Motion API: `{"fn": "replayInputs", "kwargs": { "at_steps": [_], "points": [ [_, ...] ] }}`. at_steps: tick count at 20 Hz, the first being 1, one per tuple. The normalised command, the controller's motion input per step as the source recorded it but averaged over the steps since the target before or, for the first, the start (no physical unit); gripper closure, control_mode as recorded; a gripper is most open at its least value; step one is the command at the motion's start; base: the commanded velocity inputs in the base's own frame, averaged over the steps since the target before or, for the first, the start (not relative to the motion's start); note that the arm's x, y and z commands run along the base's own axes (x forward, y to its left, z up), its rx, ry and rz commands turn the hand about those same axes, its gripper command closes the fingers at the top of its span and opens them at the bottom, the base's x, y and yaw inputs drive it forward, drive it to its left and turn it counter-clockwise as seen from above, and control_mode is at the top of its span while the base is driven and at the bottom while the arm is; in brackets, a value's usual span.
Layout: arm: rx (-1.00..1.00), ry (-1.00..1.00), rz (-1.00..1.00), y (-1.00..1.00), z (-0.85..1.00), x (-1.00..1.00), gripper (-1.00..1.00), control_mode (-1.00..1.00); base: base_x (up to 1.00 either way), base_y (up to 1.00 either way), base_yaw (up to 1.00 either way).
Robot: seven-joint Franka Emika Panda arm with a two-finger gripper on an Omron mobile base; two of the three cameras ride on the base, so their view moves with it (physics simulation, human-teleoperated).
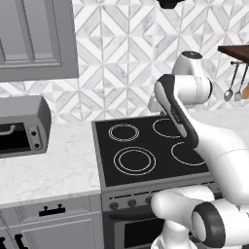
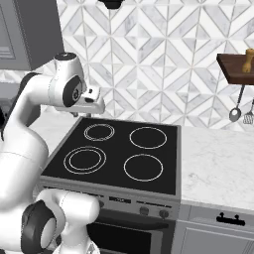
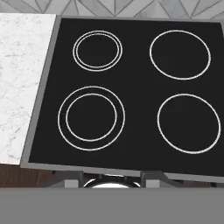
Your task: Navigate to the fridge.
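Left base view: the base stood squarely before the stove point(image 1: 146, 151), a black glass cooktop with four ringed burners. The toaster oven point(image 1: 22, 127) sat on the marble counter point(image 1: 63, 165) to the left of the stove, with a grey panelled upper cabinet point(image 1: 36, 39) above it. Utensils point(image 1: 233, 90) hung from a wooden shelf point(image 1: 236, 51) to the right of the stove. The arm point(image 1: 194, 126) folded up over the stove's right half, hiding part of two burners.

Right base view: the same stove point(image 2: 119, 154) lay centred, with marble counter point(image 2: 218, 163) on its right. The wrist end of the arm point(image 2: 92, 101) hung above the stove's rear left corner. The fingers themselves were not resolved, so I could not tell whether the jaws were spread or pressed together.

Hand view: the camera looked straight down on the cooktop point(image 3: 127, 96), with counter point(image 3: 22, 83) on its left. The fingertips were too faint at the bottom edge to judge.

The fridge was not among the fittings around the stove; its position, left or right of the stove, could not be established here. In my judgement the task calls for no grasp at all: a fridge is a heavy, rigid, fixed appliance, to be approached by driving the base. Were it to be opened, a door handle would be the natural hold.
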Motion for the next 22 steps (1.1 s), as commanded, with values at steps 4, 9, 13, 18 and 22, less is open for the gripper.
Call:
{"fn": "replayInputs", "kwargs": {
  "at_steps": [4,9,13,18,22],
  "points": [
    [0.0,-0.02,0.0,0.0,0.0,-0.56,-1.0,-1.0,0.0,0.0,0.0],
    [-0.01,-0.14,0.0,-0.04,0.0,-1.0,-1.0,-1.0,0.0,0.0,0.0],
    [-0.02,-0.2,0.0,0.0,0.0,-1.0,-1.0,-1.0,0.0,0.0,0.0],
    [0.0,-0.16,-0.01,-0.02,0.0,-0.93,-1.0,-1.0,0.0,0.0,0.0],
    [0.01,-0.03,-0.01,0.0,0.0,-0.21,-1.0,1.0,-0.75,-0.01,-0.05]
  ]
}}
